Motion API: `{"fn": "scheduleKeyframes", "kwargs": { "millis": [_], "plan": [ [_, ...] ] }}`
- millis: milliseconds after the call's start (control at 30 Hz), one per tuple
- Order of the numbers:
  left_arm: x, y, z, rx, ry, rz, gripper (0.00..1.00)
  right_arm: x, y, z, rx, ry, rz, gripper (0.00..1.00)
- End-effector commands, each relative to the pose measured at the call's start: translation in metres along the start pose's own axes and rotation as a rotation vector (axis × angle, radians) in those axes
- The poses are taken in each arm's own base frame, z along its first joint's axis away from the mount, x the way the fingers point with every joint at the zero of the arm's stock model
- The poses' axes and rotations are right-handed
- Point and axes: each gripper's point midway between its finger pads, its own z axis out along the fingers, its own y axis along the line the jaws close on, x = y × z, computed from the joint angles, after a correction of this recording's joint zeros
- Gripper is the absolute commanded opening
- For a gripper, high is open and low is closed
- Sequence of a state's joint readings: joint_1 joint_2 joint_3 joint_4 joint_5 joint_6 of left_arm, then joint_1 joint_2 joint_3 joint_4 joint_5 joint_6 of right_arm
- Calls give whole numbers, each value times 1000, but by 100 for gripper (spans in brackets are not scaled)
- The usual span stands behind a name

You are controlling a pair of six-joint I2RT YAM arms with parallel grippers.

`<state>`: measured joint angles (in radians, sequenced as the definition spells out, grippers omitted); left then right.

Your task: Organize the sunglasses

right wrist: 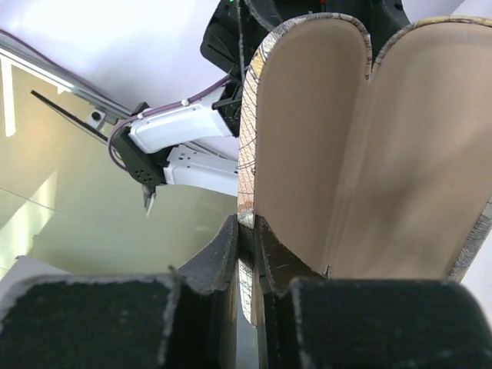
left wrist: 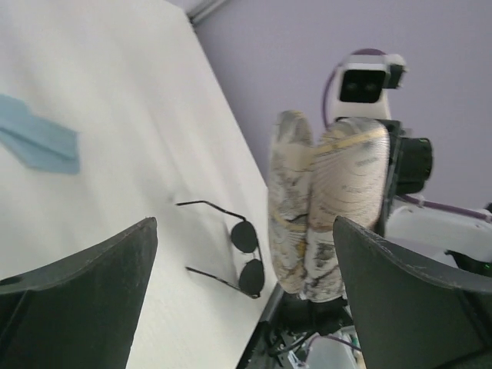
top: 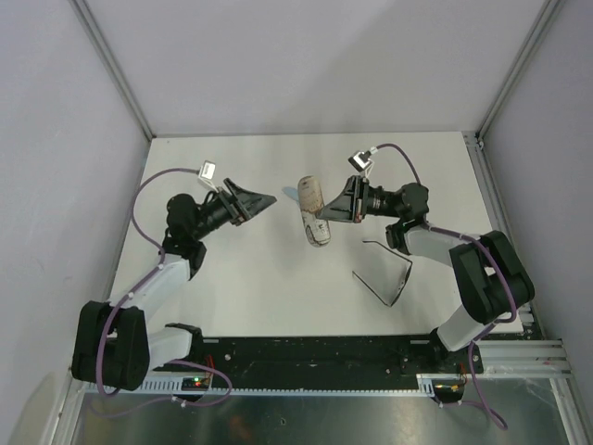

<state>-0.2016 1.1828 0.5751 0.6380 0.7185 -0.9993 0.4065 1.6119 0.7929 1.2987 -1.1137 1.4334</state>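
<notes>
The sunglasses (top: 404, 280) lie on the white table with their temple arms unfolded, close to the right arm; the left wrist view shows their dark round lenses (left wrist: 247, 254). The beige-grey patterned case (top: 313, 211) hangs open in the air above mid-table. My right gripper (top: 326, 213) is shut on the rim of one shell (right wrist: 247, 201), and the case's plain beige inside (right wrist: 346, 146) fills that view. My left gripper (top: 262, 200) is open, a short way left of the case (left wrist: 323, 207) and not touching it, with nothing between its fingers (left wrist: 77, 300).
A light blue cloth (left wrist: 42, 142) lies flat on the table beyond the case, and only its edge (top: 289, 195) shows from above. The table's near edge and black rail (top: 324, 352) run just below the sunglasses. Grey walls enclose three sides.
</notes>
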Motion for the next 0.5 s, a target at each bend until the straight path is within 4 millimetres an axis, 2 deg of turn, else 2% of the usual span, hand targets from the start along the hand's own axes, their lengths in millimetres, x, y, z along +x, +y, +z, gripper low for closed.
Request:
{"fn": "scheduleKeyframes", "kwargs": {
  "millis": [0, 133, 200, 267, 333, 467],
  "plan": [
    [2, 22, -14, -80, -18, 24, 99, -2, -8, 10, 15, -27, -164, 0],
    [11, 69, -33, -214, -56, -181, 100, 4, -67, 15, 279, -32, -114, 0],
    [12, 84, -43, -232, -68, -219, 100, 10, -97, 16, 444, -18, -126, 0],
    [13, 91, -48, -245, -73, -228, 100, 16, -127, 14, 600, -1, -139, 0],
    [13, 93, -51, -255, -93, -214, 100, 25, -148, 14, 691, 23, -126, 0],
    [12, 95, -58, -285, -134, -181, 99, 41, -177, 26, 755, 57, -74, 0]
  ]
}}
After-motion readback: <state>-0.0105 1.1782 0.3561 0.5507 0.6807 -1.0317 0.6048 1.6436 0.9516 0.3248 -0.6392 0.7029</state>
